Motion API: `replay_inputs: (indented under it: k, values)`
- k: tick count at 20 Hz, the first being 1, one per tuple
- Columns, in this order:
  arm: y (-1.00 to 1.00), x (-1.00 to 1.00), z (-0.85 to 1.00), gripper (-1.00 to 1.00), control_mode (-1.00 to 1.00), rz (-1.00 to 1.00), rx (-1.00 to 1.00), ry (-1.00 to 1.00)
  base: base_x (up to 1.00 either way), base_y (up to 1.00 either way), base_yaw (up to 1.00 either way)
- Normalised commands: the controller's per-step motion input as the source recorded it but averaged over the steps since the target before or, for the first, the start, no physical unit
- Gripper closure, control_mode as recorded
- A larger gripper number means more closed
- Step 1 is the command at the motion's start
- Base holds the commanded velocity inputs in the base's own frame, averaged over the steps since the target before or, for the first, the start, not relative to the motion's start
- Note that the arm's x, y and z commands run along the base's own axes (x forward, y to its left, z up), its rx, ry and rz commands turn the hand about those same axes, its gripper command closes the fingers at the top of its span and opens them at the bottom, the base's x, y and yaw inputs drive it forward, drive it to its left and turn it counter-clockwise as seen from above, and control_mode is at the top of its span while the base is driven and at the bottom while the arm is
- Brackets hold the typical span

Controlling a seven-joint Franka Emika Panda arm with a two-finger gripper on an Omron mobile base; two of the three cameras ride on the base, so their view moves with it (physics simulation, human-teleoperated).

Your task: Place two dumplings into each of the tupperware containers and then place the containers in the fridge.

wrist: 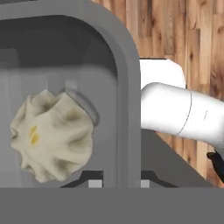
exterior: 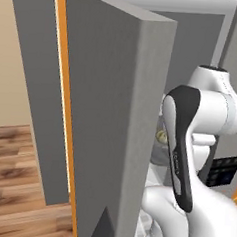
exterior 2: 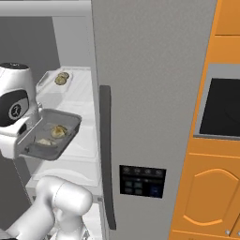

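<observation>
my gripper [wrist: 114,183] is pinched narrow on the rim of the dark grey tupperware container [wrist: 127,87], one finger [wrist: 94,179] on the inner side of the wall and the other on the outer side, low in the hand view. just inside that wall a pleated pale dumpling [wrist: 52,135] lies on the tub's floor, close to my fingers.

in the right base view i hold this dark grey tub [exterior 2: 29,150] up off the shelves, roughly level, in front of the open fridge [exterior 2: 154,93]. two dumplings [exterior 2: 58,131] sit inside it, one nearer the far end, the other nearer my hand. my wrist covers the tub's left edge there, so the fingers themselves are hidden in that view.

farther back, on a white inner shelf [exterior 2: 84,89], lies the pale grey tupperware container [exterior 2: 49,78] with its own pair of dumplings [exterior 2: 61,78]. it is well apart from the tub i hold.

the right fridge door is closed beside me, with a long dark handle [exterior 2: 105,154] and a small black panel [exterior 2: 142,181]. orange cabinets [exterior 2: 211,197] stand to the right of it. in the left base view the left fridge door [exterior: 105,119] stands swung open over the wooden floor [exterior: 15,183].
</observation>
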Motion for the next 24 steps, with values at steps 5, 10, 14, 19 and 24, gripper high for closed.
replay_inputs:
  k: [5,10,14,19,24]
  values:
    - [0.0,-0.58,0.32,1.0,-1.0,0.0,-0.02,-0.05,0.0,0.0,0.0]
    - [0.03,0.18,0.6,1.0,-1.0,-0.02,-0.01,-0.1,0.0,0.0,0.0]
    - [0.0,0.71,0.1,1.0,-1.0,0.0,0.0,-0.22,0.0,0.0,0.0]
    - [0.0,0.89,0.0,1.0,-1.0,0.0,0.0,-0.19,0.0,0.0,0.0]
    - [-0.02,1.0,0.0,1.0,-1.0,0.0,0.0,0.02,0.0,0.0,0.0]
